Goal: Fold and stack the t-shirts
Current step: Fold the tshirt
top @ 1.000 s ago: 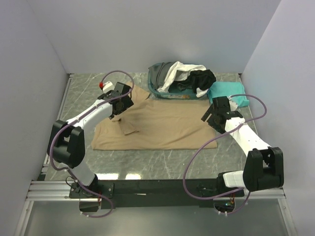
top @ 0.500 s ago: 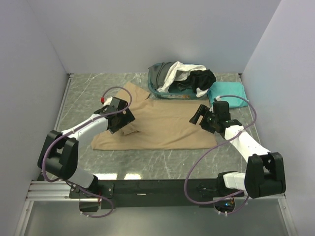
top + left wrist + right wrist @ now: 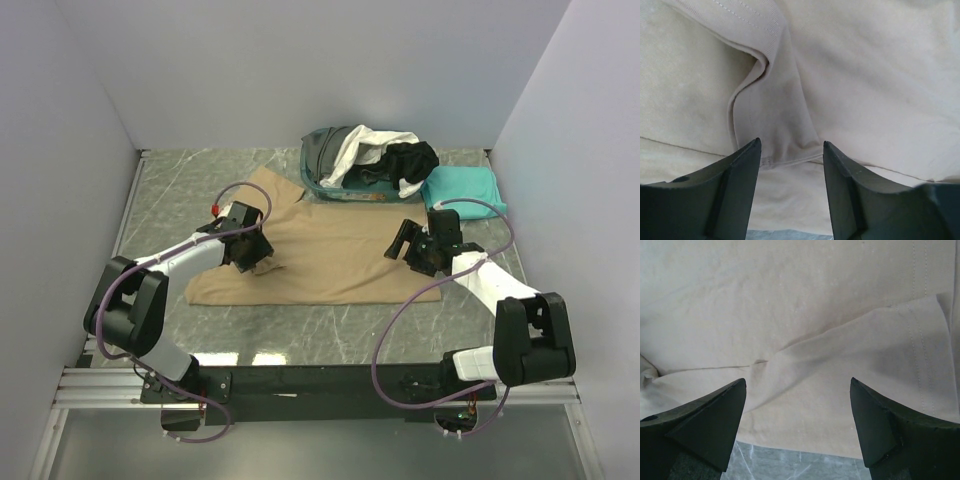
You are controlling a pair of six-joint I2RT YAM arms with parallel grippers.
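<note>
The tan t-shirt (image 3: 330, 255) lies spread on the table, its left sleeve folded in. My left gripper (image 3: 256, 257) is open just above that folded sleeve (image 3: 775, 115), fingers either side of its hem. My right gripper (image 3: 403, 243) is open wide and low over the shirt's right part (image 3: 805, 340), holding nothing. A teal t-shirt (image 3: 462, 187) lies folded at the back right. White (image 3: 352, 148), black (image 3: 410, 160) and dark grey (image 3: 322, 150) shirts are heaped in the basket.
The teal plastic basket (image 3: 312, 185) stands at the back centre, touching the tan shirt's far edge. Grey walls close in left, right and behind. Marble tabletop (image 3: 330, 330) shows in front of the shirt.
My left gripper has come down onto the folded left sleeve and shifted slightly right. My right gripper has moved left from the teal shirt to over the tan shirt's right side.
</note>
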